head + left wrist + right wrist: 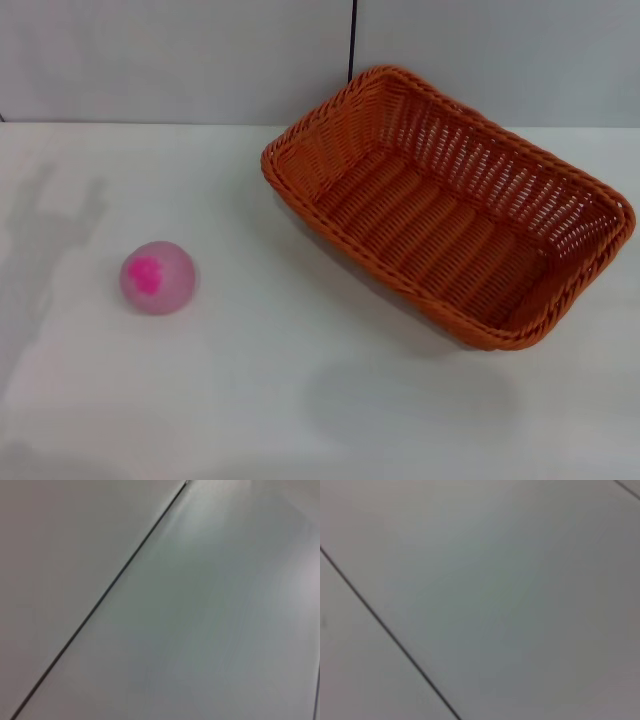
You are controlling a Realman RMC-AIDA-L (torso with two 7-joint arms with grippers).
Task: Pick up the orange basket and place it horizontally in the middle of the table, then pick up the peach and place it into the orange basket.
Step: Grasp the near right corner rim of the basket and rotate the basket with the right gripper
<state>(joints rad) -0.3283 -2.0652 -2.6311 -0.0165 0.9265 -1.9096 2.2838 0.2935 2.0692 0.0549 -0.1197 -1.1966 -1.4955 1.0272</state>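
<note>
- On my head view, the orange basket sits on the table, over on the right half and toward the back edge.
- The basket rests upright on its base with its open mouth up, and it lies skewed: its long axis runs diagonally, one corner up by the back wall and the opposite one down toward the right edge.
- I see nothing inside the basket; the woven floor and slatted sides show bare.
- The peach lies on the table on the left side, well apart from the basket, with its magenta blotch facing toward me.
- Bare white tabletop lies between the peach and the basket.
- A faint grey shadow falls on the tabletop at the far left, behind the peach, and another soft one in front of the basket.
- Neither arm nor gripper shows in my head view.
- My left wrist view gives only a plain grey panelled surface crossed by a thin dark seam; no fingers appear, so I cannot tell how the left jaws stand or whether they hold anything.
- My right wrist view is the same sort of grey surface with a dark seam; the right jaws are likewise out of sight, and I cannot tell their state.
</note>
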